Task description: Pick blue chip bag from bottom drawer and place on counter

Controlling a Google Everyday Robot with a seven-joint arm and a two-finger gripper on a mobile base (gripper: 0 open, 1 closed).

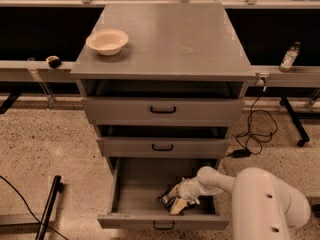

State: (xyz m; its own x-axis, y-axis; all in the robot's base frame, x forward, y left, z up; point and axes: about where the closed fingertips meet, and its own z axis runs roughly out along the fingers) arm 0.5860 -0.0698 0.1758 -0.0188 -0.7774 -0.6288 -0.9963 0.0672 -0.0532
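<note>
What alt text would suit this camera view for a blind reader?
A white robot arm reaches its claw into the open bottom drawer of a grey cabinet, right at a blue chip bag lying there. A cream bowl sits on the counter above.

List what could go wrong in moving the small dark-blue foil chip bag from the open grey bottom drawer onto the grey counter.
1. The gripper sits at the small crinkled dark-blue foil chip bag in the deep grey metal bottom drawer; slick foil may slip on lifting.
2. Rising, the arm might catch the shallower grey middle drawer above.
3. A round cream bowl sits on the flat grey counter; placing nearby could knock it.
</note>
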